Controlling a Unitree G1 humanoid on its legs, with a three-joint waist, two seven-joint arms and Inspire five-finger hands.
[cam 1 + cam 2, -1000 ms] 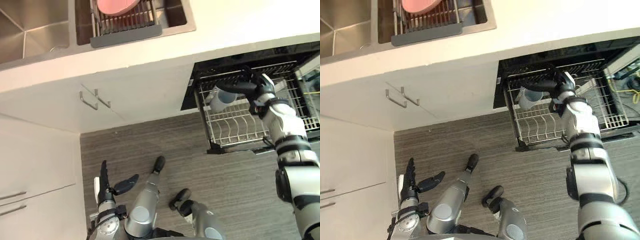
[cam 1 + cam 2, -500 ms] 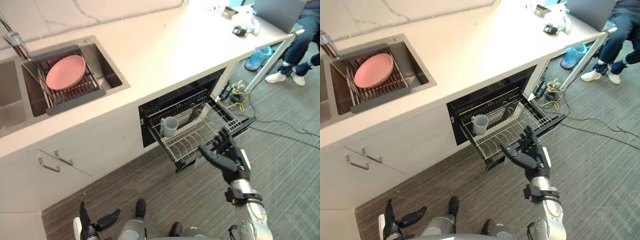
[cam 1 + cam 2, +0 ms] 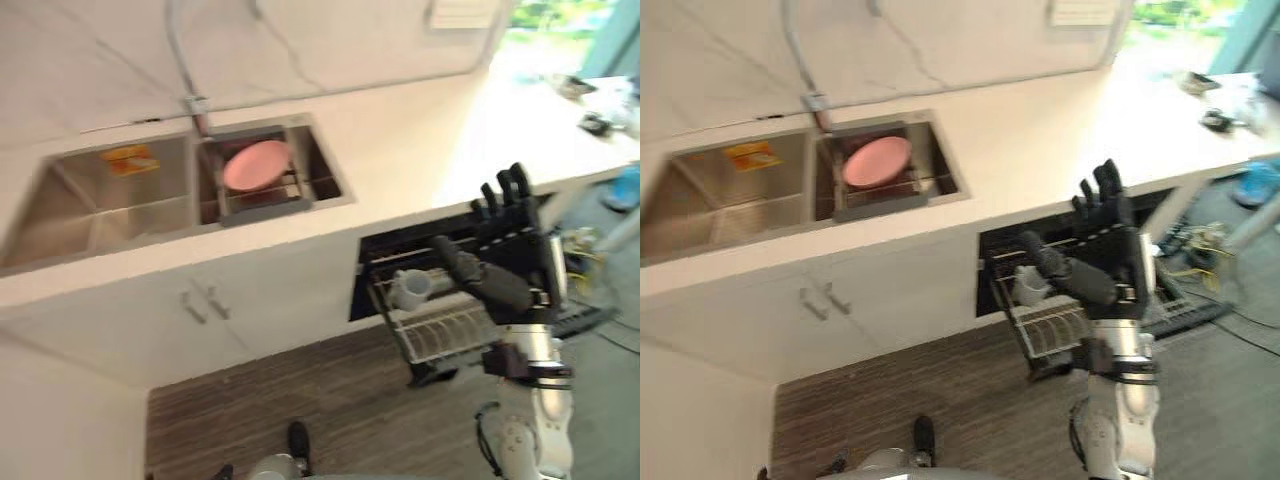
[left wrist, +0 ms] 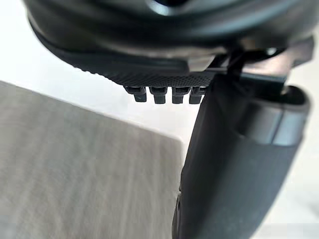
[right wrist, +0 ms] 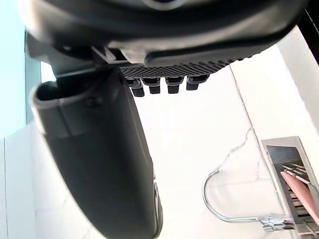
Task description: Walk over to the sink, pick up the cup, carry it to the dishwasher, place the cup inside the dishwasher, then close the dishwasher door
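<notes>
A pale grey cup (image 3: pixel 408 288) sits in the wire rack (image 3: pixel 445 332) that is pulled out of the open dishwasher (image 3: pixel 400 250) under the white counter. My right hand (image 3: pixel 510 255) is raised in front of the rack, just right of the cup and apart from it. Its fingers are straight and point up, the thumb stretches toward the cup, and it holds nothing. The right wrist view shows that right hand (image 5: pixel 99 164) open over the counter. My left hand (image 4: pixel 234 164) hangs open above the floor beside a white cabinet front.
The double sink (image 3: pixel 100 205) lies to the left, with a pink plate (image 3: pixel 255 165) on a rack in its right basin and an orange-yellow sticker (image 3: pixel 128 157) at the back of the left one. A tall tap (image 3: pixel 180 50) stands behind it. Cabinet handles (image 3: pixel 205 303) stick out below.
The camera has swung upward. My right hand let go of the cup in the rack, drew back open, and now stands raised in front of the rack. The cup stays in the rack.
</notes>
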